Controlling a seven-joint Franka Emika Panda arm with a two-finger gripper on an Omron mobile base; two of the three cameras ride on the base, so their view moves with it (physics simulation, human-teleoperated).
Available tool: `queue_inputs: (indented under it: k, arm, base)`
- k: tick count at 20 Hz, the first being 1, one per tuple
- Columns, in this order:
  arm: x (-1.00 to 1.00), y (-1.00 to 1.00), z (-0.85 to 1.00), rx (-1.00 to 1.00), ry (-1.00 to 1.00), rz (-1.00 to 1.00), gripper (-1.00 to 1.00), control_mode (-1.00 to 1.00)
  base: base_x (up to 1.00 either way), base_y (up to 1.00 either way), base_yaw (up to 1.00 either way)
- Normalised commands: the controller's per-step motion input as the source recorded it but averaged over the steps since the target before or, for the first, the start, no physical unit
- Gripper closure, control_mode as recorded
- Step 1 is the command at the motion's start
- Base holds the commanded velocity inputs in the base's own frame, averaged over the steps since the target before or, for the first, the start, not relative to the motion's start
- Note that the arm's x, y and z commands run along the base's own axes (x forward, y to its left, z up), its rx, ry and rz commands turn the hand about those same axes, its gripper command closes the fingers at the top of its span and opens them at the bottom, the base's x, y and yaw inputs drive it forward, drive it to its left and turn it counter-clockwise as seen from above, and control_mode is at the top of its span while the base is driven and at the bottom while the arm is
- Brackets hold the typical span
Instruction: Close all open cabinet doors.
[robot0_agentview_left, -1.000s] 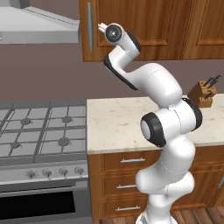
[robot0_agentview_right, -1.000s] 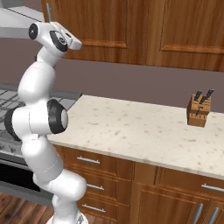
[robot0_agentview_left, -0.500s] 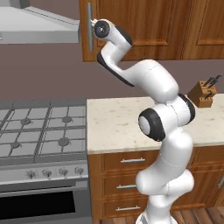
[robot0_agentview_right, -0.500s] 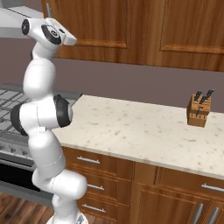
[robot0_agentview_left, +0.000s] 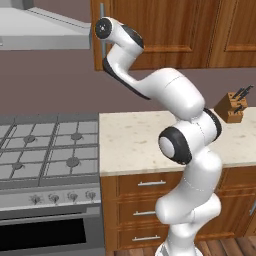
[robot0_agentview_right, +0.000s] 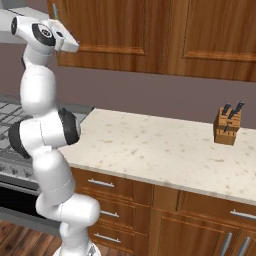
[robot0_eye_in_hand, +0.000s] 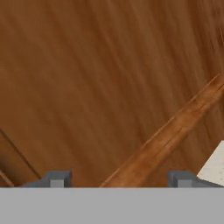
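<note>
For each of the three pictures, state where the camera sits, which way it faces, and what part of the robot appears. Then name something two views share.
Left base view: behind-left, facing the stove; arm rising lower right.
Right base view: behind-right, facing the counter; arm at left.
Hand view: on the hand, facing a cabinet door; open gripper tips at the bottom.
Both base views share the knife block.

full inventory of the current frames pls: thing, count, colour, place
cabinet doors: two seen, reddish-brown wood, on the wall above the counter; the leftmost carries a vertical silver handle
counter: one, pale speckled stone, right of the stove
knife block: one, wooden with dark handles, far right of the counter
stove: one, grey with gas burners, left of the counter
range hood: one, grey, above the stove
drawers: wooden, horizontal silver handles, under the counter
gripper: one, open, dark fingertips close to a door face
</note>
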Motion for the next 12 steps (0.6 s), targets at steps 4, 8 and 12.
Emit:
queue_inputs:
  k: [4, 8, 12]
  arm:
    - [-1.0, 0.0, 0.0, 0.07, 0.0, -0.08, -1.0, -1.0]
    - [-1.0, 0.0, 0.0, 0.05, 0.0, -0.07, -1.0, -1.0]
    - [-1.0, 0.0, 0.0, 0.05, 0.0, -0.06, -1.0, -1.0]
  base:
    - [0.0, 0.0, 0.0]
    - [0.0, 0.0, 0.0]
    - [0.0, 0.0, 0.0]
